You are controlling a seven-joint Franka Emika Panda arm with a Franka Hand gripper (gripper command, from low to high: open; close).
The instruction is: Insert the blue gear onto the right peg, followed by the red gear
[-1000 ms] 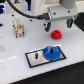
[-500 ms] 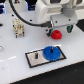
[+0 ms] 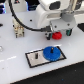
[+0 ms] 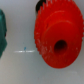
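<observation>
The blue gear point(image 3: 50, 52) lies flat on the black-framed white plate point(image 3: 35, 62), on the side towards the exterior view's right. It sits on the right peg, whose black tip shows through the gear's centre hole. The other peg point(image 3: 36, 57) stands bare. The red gear point(image 3: 57, 35) sits on the white table behind the plate. My gripper point(image 3: 57, 32) hangs right over it, with dark fingers point(image 3: 49, 35) on either side, and looks open. In the wrist view the red gear point(image 4: 52, 30) fills most of the picture, very close and blurred, and its centre hole is visible.
A black and white fixture point(image 3: 19, 31) stands on the table at the exterior view's left, with a black cable point(image 3: 17, 20) looping above it. A green object point(image 4: 2, 32) shows at the edge of the wrist view.
The gripper has come down closer over the red gear. The blue gear and the plate have not moved.
</observation>
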